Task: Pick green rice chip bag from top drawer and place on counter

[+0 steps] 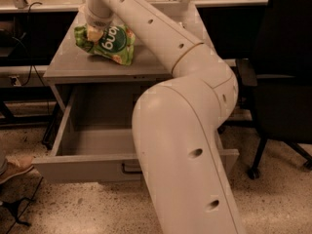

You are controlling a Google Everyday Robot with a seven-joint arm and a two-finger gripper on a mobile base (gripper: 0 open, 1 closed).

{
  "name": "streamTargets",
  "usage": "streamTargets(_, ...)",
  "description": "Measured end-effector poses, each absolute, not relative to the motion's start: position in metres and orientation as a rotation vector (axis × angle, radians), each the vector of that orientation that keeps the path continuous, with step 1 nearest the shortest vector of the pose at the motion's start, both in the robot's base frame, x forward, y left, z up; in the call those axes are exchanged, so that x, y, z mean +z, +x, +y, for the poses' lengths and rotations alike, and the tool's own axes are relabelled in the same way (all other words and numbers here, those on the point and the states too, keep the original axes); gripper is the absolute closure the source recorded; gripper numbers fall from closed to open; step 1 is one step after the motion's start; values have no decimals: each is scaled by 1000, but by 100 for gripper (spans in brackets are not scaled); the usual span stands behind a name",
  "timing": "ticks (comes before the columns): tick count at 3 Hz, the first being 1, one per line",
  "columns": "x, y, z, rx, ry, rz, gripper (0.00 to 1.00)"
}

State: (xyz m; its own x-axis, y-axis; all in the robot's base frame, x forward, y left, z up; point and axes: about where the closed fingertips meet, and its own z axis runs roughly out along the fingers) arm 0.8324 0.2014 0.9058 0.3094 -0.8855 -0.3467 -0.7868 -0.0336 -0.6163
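Observation:
The green rice chip bag (pixel 111 45) is light green with a dark green circle and white lettering. It lies low on the left half of the counter (pixel 68 67), touching it or just above it; I cannot tell which. My gripper (pixel 94 33) comes down from above and is opening at the bag's upper left part. The top drawer (pixel 83 145) below the counter is pulled out and what shows of its inside is bare. Its front panel carries a small dark handle (pixel 129 168). My big white arm (pixel 180 130) hides the drawer's right half and the counter's right side.
A black office chair (pixel 285 77) on castors stands to the right of the cabinet. A shoe (pixel 17 165) and dark cables (pixel 14 211) lie on the speckled floor at the left. A long bench with cables runs behind the cabinet.

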Motion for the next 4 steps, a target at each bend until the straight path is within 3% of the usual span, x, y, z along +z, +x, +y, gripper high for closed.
streamTargets(1, 896, 841, 197, -99, -1791, 1541, 21)
streamTargets(2, 899, 843, 183, -12, -1721, 1556, 0)
streamTargets(4, 913, 841, 113, 67, -1590, 1617, 0)
